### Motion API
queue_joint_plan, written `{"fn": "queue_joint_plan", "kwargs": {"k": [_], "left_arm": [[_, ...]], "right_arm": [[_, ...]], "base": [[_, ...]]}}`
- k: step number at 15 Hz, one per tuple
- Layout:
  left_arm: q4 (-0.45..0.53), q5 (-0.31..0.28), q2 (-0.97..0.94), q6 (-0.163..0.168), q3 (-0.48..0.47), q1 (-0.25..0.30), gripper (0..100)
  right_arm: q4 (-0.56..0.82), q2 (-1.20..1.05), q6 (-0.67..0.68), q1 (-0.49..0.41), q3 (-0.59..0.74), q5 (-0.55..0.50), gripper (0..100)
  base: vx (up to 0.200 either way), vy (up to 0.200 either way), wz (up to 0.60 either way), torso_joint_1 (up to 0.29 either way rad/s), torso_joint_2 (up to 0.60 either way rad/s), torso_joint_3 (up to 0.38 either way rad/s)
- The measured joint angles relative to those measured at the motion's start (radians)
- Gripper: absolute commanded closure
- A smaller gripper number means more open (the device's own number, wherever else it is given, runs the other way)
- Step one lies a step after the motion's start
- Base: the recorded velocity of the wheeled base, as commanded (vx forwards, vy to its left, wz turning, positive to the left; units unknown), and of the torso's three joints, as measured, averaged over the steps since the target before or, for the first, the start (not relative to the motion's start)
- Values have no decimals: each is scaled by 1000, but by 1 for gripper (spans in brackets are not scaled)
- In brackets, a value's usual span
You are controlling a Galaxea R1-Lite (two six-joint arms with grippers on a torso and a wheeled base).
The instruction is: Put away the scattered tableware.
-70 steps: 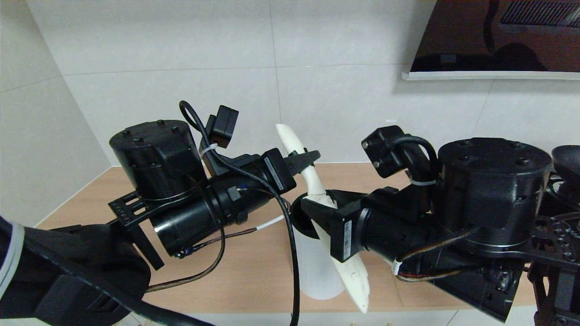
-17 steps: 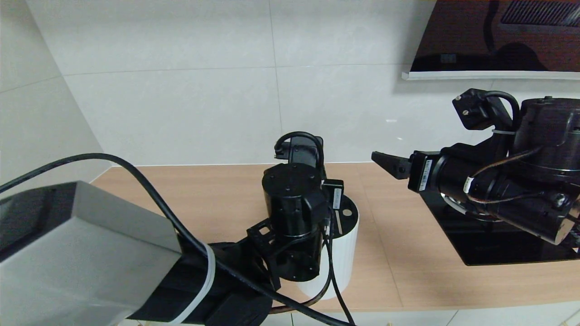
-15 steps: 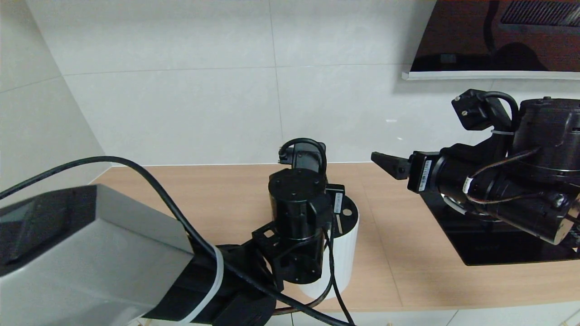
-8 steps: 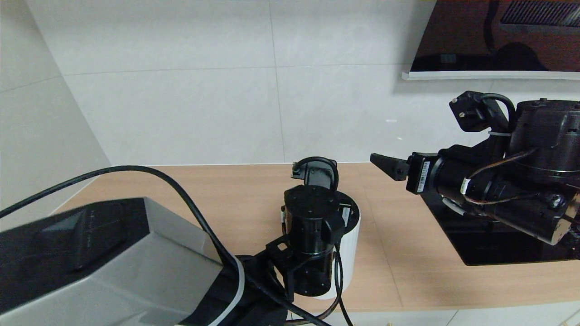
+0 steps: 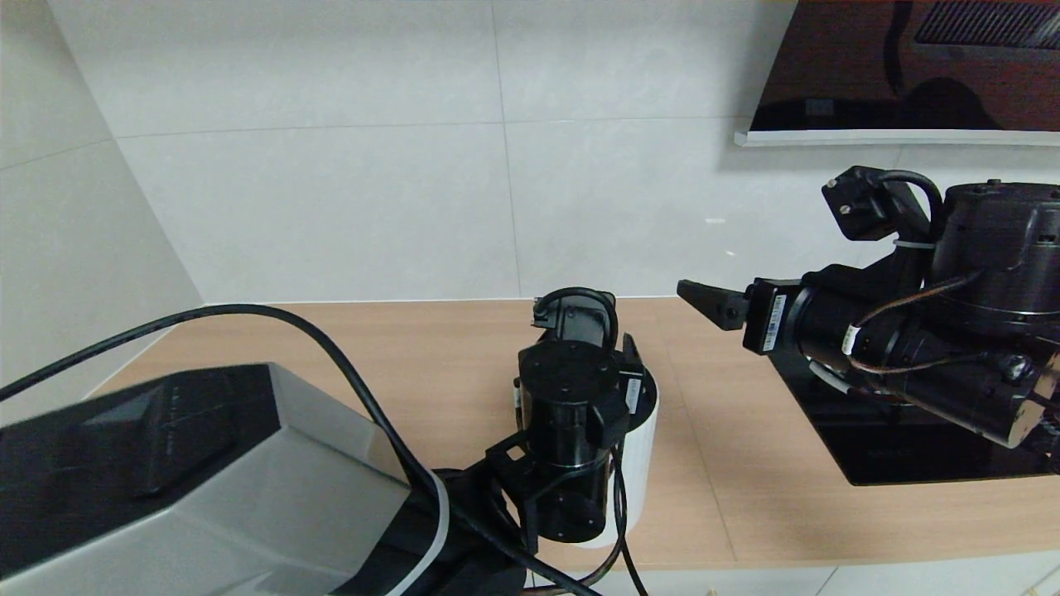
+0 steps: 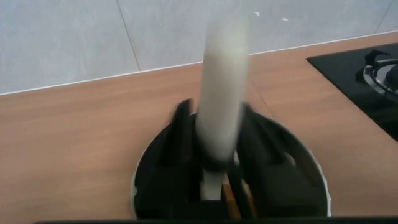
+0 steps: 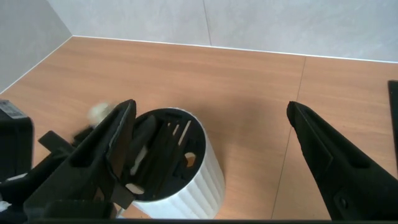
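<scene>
Left wrist view: white utensil [image 6: 222, 93] upright in holder [image 6: 319, 179].

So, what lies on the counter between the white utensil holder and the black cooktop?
Nothing; the head view shows bare wooden counter between holder and cooktop.

Matt wood-grain surface [image 5: 414, 356]; ribbed white plastic holder [image 5: 639, 463]; smooth cream utensil [image 6: 224, 93]; glossy black hob [image 5: 869, 451].

No text, number or sign can be read. A white sticker [image 5: 776, 319] with dark print sits on the base of the right gripper [image 7: 209, 109], on the right. A second sticker [image 5: 633, 395] sits on the left gripper [image 6: 214, 115], near the middle. The print on both is too small to make out.
</scene>
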Motion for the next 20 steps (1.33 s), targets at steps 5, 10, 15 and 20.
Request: {"fn": "queue_joint_plan", "kwargs": {"k": [5,10,15,20], "left_arm": [[-5,1,-11,1,9,-1,0],[14,-31,-181,4,75,14,0],[70,-190,-563,3,225,104,0],[333,-301,-1011,3,443,336,0]], "right_arm": [[0,0,0,0,0,-1,0],[6,-25,-18,-1,0,-1,0],[8,-151,-121,-26,63,0,0],[13,-441,-135,-60,246,-9,0]], "base": [[0,0,0,0,0,0],[0,0,0,0,0,0],[0,0,0,0,0,0],[0,0,0,0,0,0]]}}
